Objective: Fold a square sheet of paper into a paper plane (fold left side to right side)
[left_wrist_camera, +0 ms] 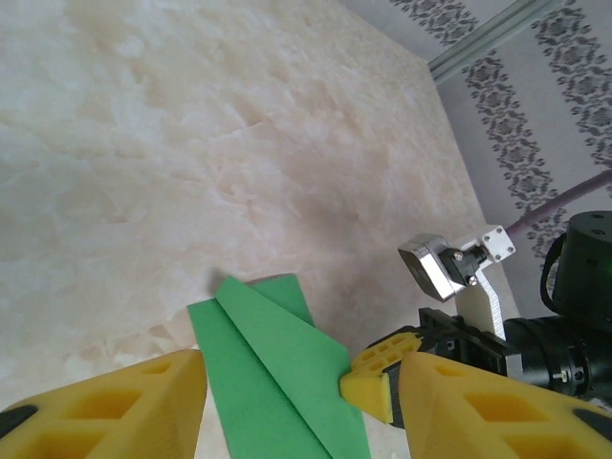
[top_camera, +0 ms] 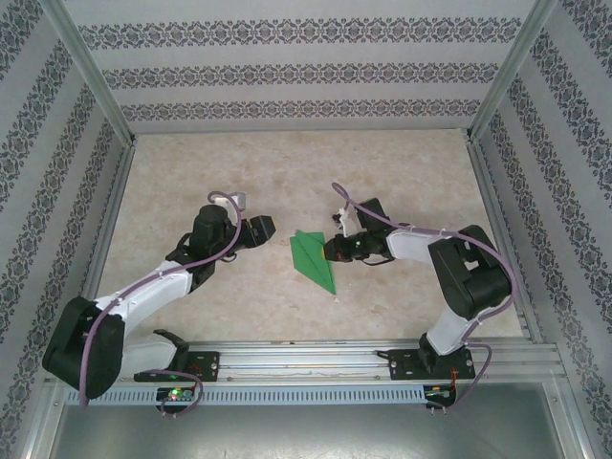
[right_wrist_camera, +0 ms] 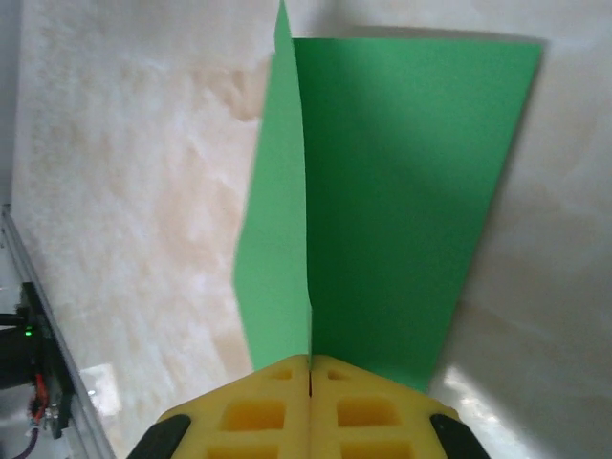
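- Where the table (top_camera: 191, 296) is viewed from above, the green paper (top_camera: 311, 258) is found near the table's middle, folded into a narrow pointed shape with its tip turned toward the table's near edge.
- The right gripper (top_camera: 335, 251) is recorded just right of the table's middle. Its fingers are pressed together, and the paper is pinched between them.
- In the right wrist view, a raised fold of the paper (right_wrist_camera: 382, 191) is seen running upright into the seam of the right gripper (right_wrist_camera: 310, 361), while the remainder lies flat on the table.
- The left gripper (top_camera: 271, 228) is noted just left of the table's middle, with its fingers spread and nothing held.
- In the left wrist view, the paper (left_wrist_camera: 277, 373) is seen ahead of the left gripper (left_wrist_camera: 301, 378), with the right gripper (left_wrist_camera: 373, 378) closed on its far edge.
- A metal rail (top_camera: 316, 359) is observed along the table's near edge.
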### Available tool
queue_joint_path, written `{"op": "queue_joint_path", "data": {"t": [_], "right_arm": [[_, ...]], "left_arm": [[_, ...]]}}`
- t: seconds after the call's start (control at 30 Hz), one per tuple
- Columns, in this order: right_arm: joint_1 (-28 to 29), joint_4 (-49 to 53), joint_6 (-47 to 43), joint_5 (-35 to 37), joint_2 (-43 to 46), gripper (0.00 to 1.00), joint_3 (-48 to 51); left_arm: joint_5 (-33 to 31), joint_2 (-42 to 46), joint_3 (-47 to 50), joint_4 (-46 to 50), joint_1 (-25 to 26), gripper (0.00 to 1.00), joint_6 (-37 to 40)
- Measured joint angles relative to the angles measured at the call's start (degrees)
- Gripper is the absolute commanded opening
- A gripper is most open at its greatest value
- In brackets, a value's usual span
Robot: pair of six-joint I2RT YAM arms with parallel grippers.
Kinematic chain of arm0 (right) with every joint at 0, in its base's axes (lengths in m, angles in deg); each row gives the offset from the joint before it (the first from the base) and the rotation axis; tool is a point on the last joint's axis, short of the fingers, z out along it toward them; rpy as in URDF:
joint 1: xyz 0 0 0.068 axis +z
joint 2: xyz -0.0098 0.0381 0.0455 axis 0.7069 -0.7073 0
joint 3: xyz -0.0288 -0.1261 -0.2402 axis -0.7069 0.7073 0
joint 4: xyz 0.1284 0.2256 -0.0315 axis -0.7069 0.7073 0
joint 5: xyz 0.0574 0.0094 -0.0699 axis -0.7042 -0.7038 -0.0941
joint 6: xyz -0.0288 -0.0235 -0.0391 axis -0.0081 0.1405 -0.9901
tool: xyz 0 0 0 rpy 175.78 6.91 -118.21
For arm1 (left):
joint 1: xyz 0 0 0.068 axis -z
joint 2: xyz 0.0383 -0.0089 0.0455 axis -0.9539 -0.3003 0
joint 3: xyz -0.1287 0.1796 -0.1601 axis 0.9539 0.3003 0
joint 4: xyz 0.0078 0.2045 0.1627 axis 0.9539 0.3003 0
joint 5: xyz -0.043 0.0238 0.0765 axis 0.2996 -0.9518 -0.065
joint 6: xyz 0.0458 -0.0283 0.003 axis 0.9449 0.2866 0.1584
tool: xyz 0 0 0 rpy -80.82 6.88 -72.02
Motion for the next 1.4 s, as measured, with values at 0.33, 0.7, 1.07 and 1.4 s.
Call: {"op": "queue_joint_path", "data": {"t": [0.33,0.7,1.07,1.4], "right_arm": [[-5.29,-9.64,2.80,-8.24,19.06,0.00,0.17],[-5.22,-22.86,10.01,-12.46,28.52,0.00,0.07],[-1.66,-26.32,12.44,-12.79,28.48,0.00,0.07],[-0.98,-26.62,12.48,-12.76,26.93,0.00,0.07]], "left_arm": [[9.46,6.36,-3.26,-8.55,-1.38,0.71,-0.63],[23.30,-0.81,-14.58,-19.65,-0.59,0.66,-5.49],[25.42,-4.85,-14.03,-20.20,0.98,0.58,-7.41],[26.16,-7.30,-14.03,-20.65,1.29,0.32,-8.92]]}}
